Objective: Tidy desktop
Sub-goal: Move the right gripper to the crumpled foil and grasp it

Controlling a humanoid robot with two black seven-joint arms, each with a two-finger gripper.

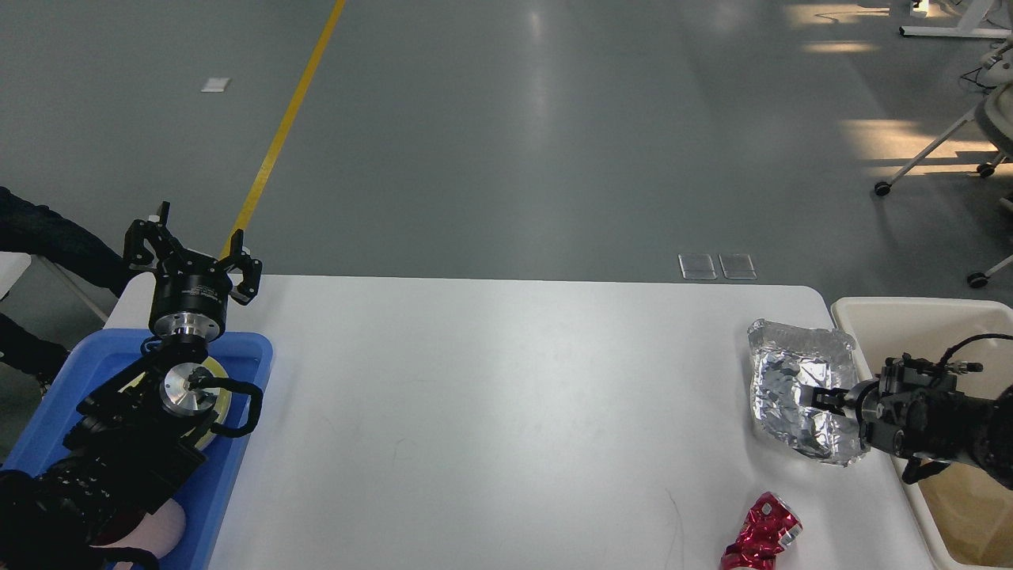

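Head view: nearest, a crushed red can (pixel 761 542) lies on the desktop (pixel 506 412) by its front right edge. Beyond it, the right gripper (pixel 823 398) pinches a crumpled foil tray (pixel 803 400) beside the cream bin (pixel 870 317). Farther left, the left gripper (pixel 194 247) hovers spread wide above the blue tray (pixel 253 372) — nothing between its fingers.

Both arms are matte black, jointed in chunky segments. The left arm (pixel 134 427) shows polished silver discs and a looping black cable; the right arm (pixel 942 416) trails a thin black cable.
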